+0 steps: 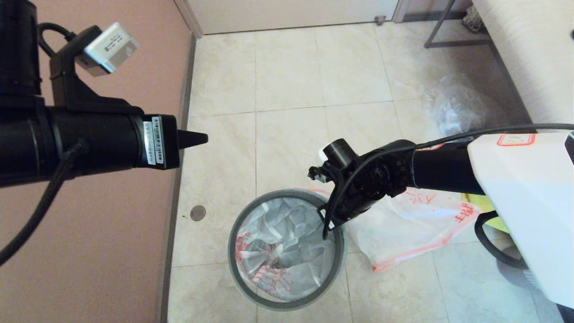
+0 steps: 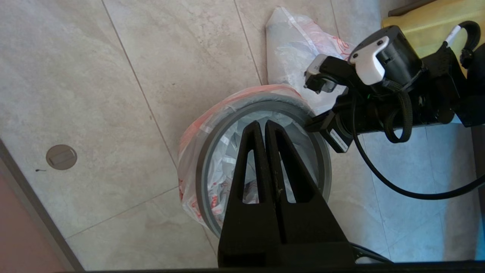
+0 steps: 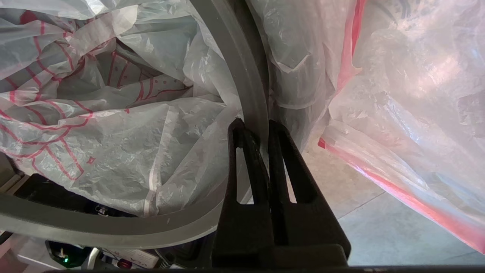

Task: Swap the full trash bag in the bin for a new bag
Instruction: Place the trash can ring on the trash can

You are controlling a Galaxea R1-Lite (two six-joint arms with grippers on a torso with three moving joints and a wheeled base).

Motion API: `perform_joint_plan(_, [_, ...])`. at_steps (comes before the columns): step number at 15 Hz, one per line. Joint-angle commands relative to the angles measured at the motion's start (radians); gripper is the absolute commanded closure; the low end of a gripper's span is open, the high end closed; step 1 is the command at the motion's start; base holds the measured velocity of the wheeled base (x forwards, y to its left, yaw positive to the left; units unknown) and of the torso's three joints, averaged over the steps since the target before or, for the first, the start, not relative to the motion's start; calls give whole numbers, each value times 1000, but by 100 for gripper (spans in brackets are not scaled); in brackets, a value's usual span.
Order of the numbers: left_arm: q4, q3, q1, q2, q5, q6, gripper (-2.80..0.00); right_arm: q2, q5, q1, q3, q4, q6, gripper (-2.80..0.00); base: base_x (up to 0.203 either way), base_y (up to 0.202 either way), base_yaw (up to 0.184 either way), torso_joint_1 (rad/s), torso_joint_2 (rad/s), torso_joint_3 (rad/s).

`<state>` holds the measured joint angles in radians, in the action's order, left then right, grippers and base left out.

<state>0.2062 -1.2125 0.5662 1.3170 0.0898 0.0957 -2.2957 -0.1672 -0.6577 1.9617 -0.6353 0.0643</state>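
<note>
Nearest, at the bin's [image 1: 287, 251] right-hand rim: right gripper [image 3: 253, 127] pinched onto the thin dark-grey hoop [image 3: 242, 76], one finger inside the ring, the other outside, tips closed nearly together with only the hoop's thin band between them. Hoop running crosswise to the fingers, its curve sweeping away toward the bin's far side. Inside the ring, a crumpled clear trash bag with red print [image 1: 280, 244], its edge folded out over the bin's wall and trapped under the hoop. Just outside the rim, to the robot's right, a second clear bag with red edging [image 1: 403, 229] lying flat on the tiled floor [image 1: 287, 89], touching or nearly touching the bin.

Higher and to the left, well apart from the bin: left gripper [image 2: 264, 127] fully closed, holding nothing, hanging above the floor and aimed toward the bin.

Likely step: freeing the hoop so the lining bag can come out. Pull needed straight up along the bin's upright axis; right arm already on the ring, left arm the farther one. Risk of the light bin lifting or tipping with the hoop, judged from its narrow base.

Farther off: round floor plug [image 1: 197, 212] by the pink wall [image 1: 89, 246], a crumpled clear bag [image 1: 457, 107] near the bed edge.
</note>
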Motion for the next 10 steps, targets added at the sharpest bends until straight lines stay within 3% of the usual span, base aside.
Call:
perform_joint_plan(1, [1,-1,0,0,1,1,0,2,-3,-3,0,-4,0,0,0,0,0,0,0,0])
perform_joint_plan(10, [0,-1,0,-5,1,1,0,27,-25,3,-7,-4,1,0,0,0,0,0,0,0])
